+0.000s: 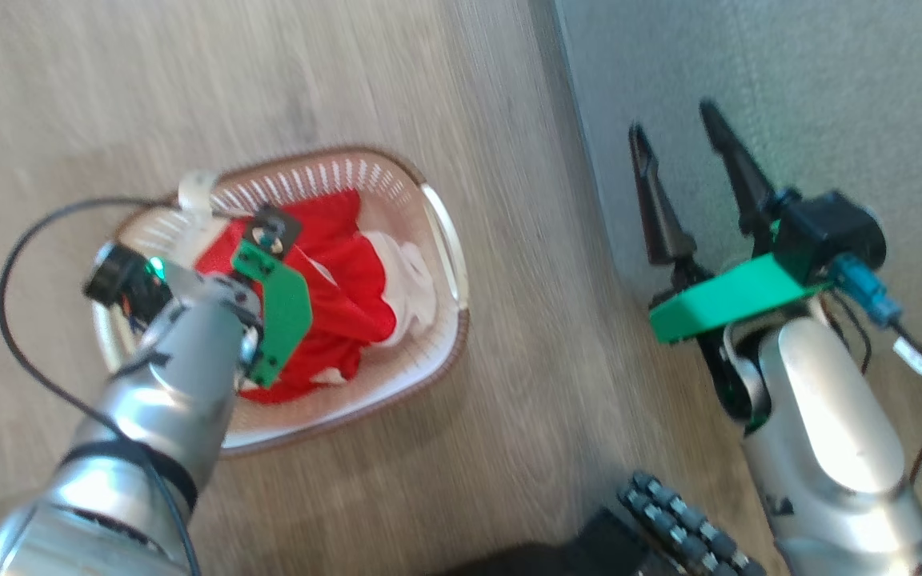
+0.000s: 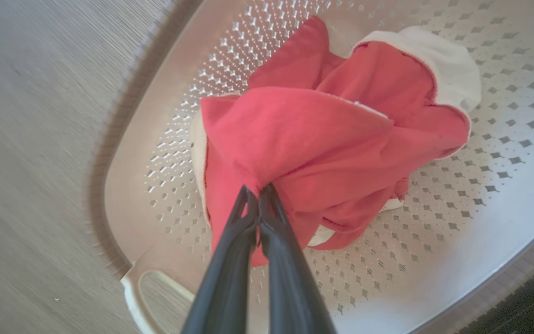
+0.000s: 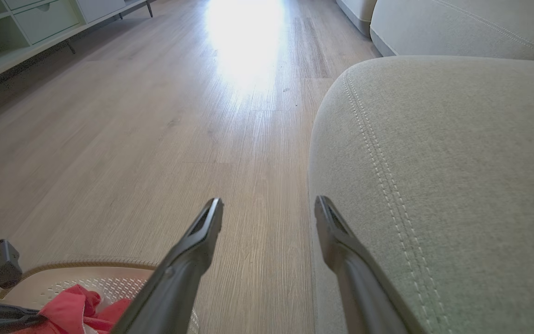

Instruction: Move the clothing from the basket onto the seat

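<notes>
The cream basket [image 1: 445, 240] stands on the wood floor, left of the grey-green seat [image 1: 789, 88]. Red clothing [image 1: 349, 272] with white trim lies bunched inside it. In the left wrist view my left gripper [image 2: 258, 190] is shut on a pinched fold of the red clothing [image 2: 322, 139], which pulls up into a peak above the basket's perforated floor [image 2: 457, 195]. My left arm hides those fingers in the head view. My right gripper [image 1: 673, 128] is open, its fingers over the seat's edge and holding nothing. The right wrist view shows the open gripper [image 3: 269, 204] beside the seat's stitched corner [image 3: 434, 162].
Bare wood floor [image 1: 189, 88] surrounds the basket. A black cable [image 1: 9, 264] loops left of my left arm. A dark ribbed part of my base [image 1: 669, 520] sits at the bottom. Pale cabinets [image 3: 40, 18] stand far across the room, and another cushion [image 3: 457, 23] lies beyond the seat.
</notes>
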Controlling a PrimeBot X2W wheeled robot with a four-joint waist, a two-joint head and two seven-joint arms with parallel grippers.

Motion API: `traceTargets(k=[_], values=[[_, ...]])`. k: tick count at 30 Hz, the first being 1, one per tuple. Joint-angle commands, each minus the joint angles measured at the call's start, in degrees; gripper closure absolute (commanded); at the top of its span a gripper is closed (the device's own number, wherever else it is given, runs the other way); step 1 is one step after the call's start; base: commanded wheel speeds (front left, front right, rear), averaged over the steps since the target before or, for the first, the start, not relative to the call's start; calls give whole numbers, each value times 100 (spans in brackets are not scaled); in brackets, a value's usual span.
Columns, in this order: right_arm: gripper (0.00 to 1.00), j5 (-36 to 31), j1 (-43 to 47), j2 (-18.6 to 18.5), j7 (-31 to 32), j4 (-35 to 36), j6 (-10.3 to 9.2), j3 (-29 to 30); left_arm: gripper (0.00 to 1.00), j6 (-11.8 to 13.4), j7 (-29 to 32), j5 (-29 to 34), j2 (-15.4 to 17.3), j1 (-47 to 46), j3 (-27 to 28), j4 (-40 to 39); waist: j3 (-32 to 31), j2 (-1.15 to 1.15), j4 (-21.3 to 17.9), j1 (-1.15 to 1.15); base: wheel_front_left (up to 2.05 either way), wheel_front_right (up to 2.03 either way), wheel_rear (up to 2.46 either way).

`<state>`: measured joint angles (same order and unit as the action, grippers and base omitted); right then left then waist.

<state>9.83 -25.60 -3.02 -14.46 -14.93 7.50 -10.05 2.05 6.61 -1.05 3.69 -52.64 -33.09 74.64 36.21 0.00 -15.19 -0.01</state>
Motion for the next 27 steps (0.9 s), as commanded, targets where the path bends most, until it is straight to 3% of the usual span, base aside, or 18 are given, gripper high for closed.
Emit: traceTargets(k=[1, 17, 22, 27], values=[[0, -42, 197, 14, -54, 124, -1, -57, 100, 52, -143, -50, 60, 108, 126, -89, -479, 0, 243, 1, 0, 0, 0], [0, -289, 873, -164, -54, -69, -1, -28, 100, 458, -2104, -805, -75, 681, 477, -604, -2178, 0, 749, 1, 0, 0, 0], [0, -284, 1010, -269, -54, -82, -1, -12, 100, 631, -2156, -990, -78, 851, 608, -1542, -2481, 0, 835, 1, 0, 0, 0], [0, -266, 1228, -292, -54, -40, -1, 18, 100, 885, -2159, -843, 40, 1417, 840, -3348, -2806, 0, 922, 1, 0, 0, 0]])
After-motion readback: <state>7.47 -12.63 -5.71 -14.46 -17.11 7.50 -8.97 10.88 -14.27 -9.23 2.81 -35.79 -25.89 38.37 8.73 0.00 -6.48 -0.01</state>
